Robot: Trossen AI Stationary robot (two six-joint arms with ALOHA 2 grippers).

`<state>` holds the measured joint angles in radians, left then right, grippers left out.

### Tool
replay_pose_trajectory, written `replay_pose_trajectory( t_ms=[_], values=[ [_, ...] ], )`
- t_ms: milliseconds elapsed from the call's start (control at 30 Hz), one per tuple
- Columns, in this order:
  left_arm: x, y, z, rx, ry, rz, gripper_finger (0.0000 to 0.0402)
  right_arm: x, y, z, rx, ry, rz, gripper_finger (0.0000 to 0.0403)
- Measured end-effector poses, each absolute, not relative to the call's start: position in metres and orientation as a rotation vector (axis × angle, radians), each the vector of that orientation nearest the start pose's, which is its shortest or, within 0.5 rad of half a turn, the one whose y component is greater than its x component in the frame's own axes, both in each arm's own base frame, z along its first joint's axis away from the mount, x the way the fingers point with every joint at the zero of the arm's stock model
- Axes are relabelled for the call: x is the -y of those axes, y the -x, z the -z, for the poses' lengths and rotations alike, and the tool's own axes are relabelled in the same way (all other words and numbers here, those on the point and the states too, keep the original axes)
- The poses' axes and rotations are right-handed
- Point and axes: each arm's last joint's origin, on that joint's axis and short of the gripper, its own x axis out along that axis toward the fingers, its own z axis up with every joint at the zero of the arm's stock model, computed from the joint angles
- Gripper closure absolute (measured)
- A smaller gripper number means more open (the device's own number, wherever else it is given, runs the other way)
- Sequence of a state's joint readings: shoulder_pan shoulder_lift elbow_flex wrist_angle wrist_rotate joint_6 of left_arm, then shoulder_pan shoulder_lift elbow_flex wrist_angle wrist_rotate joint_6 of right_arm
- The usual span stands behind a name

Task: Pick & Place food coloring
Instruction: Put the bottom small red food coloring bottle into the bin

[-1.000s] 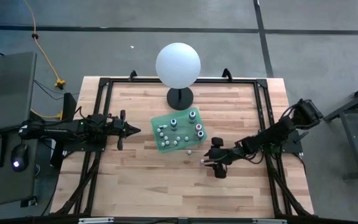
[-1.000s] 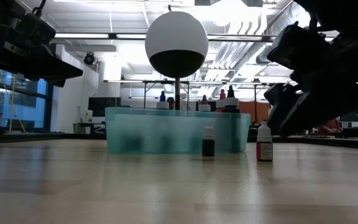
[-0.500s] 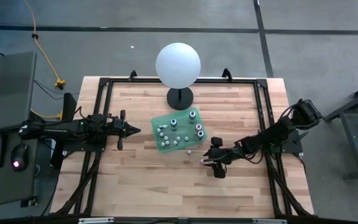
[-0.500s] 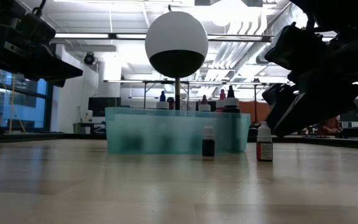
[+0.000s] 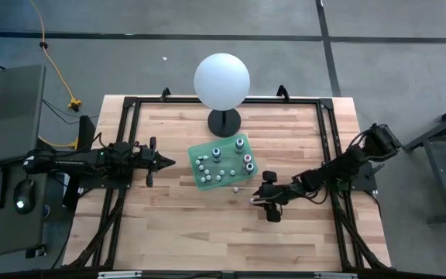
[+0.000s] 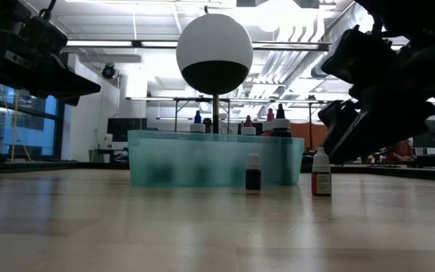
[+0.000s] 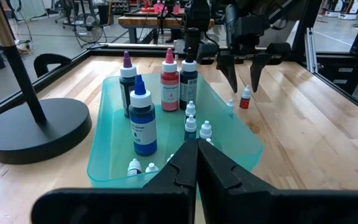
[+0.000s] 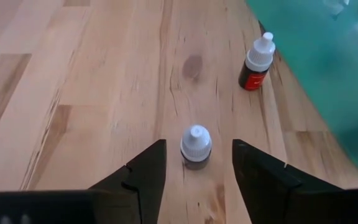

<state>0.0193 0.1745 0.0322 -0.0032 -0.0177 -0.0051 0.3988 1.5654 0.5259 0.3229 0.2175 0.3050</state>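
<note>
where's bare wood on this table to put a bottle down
Bare wood lies along the wooden table's near edge, and in its far right corner. It is crowded around the shallow green plastic tray of bottles, the two small loose white-capped bottles and the open right hand.

Both arms are dark, near-black jointed links of matte metal and plastic, the left arm's black tool [image 5: 159,162] ending in two slim tapered fingers [image 7: 219,176] with angular moulded faces, the right arm's black tool [image 5: 260,198] in two broad wedge-shaped fingers [image 8: 142,175].
</note>
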Motion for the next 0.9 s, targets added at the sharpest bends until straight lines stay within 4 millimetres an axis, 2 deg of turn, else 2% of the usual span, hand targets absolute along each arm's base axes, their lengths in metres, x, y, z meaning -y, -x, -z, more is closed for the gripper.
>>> replay_pose_trajectory(
  t_ms=[567, 900],
  values=[
    [-0.0026, -0.1067, -0.16, -0.145, 0.005, -0.037, 0.0401, -0.098, -0.2486, -0.1239, -0.697, -0.076, -0.068, 0.0237],
    [-0.0026, -0.1067, -0.16, -0.145, 0.005, -0.037, 0.0401, -0.0884, -0.2523, -0.1239, -0.7, -0.096, -0.053, 0.0238]
  ],
)
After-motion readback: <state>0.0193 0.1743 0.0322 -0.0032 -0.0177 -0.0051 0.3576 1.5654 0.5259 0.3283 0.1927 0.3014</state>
